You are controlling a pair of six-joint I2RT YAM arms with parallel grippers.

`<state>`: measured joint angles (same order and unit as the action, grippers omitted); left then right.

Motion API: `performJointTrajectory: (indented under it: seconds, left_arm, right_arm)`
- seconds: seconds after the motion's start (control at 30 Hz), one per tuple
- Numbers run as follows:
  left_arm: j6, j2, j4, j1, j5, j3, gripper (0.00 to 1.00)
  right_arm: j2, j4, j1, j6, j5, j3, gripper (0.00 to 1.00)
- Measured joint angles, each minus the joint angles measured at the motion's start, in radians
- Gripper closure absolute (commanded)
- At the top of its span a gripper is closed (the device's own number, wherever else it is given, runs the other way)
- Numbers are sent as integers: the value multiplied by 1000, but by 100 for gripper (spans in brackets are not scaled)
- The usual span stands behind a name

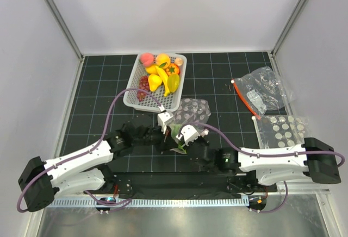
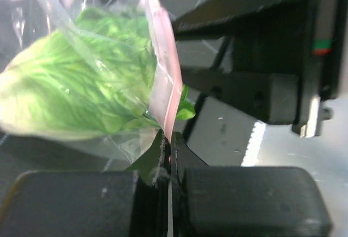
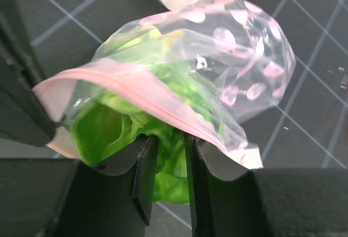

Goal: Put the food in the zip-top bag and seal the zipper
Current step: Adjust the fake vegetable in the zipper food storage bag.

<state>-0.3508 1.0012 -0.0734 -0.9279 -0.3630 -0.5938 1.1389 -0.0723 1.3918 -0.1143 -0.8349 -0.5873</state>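
We are in the loading step, and the bag holds nothing but this one piece as far as we can see. The gridded black mat (image 1: 98, 85) carries everything. Beyond both sets of fingers stands the white basket (image 1: 128, 100), and the heap of toy food (image 1: 160, 75) in it is not yet bagged.

Between the two wrists hangs the zip-top bag (image 3: 250, 57). Its dotted body bulges away past our right fingertips and its mouth is turned toward them. The cabbage (image 3: 109, 133) sits half through that mouth, with its leafy bulk inside the film just ahead of the right fingers and its lower end outside, between them. The pink zipper (image 3: 141, 85) crosses just above the right fingertips, draped over the cabbage, and runs down into our left fingers.

Our left gripper (image 2: 169, 163) is pressed together on the mouth edge, pinching the zipper strip and film so that the bag hangs from it. Our right gripper (image 3: 167, 155) has its fingers set close, nipping the cabbage's trailing leaf.

As we judge it, the next move is to push the cabbage deeper, past the zipper. The right fingers then need to spread and back out without dragging the leaf along. The left pinch should hold, as it seems to be all that keeps the mouth up. Sealing looks a long way off.
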Motion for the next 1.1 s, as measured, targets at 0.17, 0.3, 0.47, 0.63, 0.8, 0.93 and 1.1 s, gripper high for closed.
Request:
performJointTrajectory:
  seconds: [0.17, 0.3, 0.47, 0.63, 0.8, 0.93, 1.1]
  left_arm:
    - [-64, 0, -37, 0, -27, -64, 100]
    - [-125, 1, -79, 0, -55, -159, 100]
    - [-215, 16, -81, 0, -94, -326, 100]
    - [-296, 30, -63, 3, -98, -411, 100]
    - [-409, 68, 31, 11, -114, -414, 100]
    - [-511, 111, 154, 12, -139, -394, 100]
    - [-594, 130, 268, 12, -159, -369, 100]
  right_arm:
    - [-56, 52, -7, -2, 92, 46, 66]
    - [-139, 53, -13, -7, 141, 58, 64]
    - [-261, 5, -37, -34, 193, 2, 59]
    - [-323, -88, -48, -76, 254, -118, 59]
    - [-417, -124, -50, -118, 336, -128, 62]
    - [-485, -137, -50, -140, 385, -128, 74]
    - [-557, -170, -50, -153, 397, -133, 99]
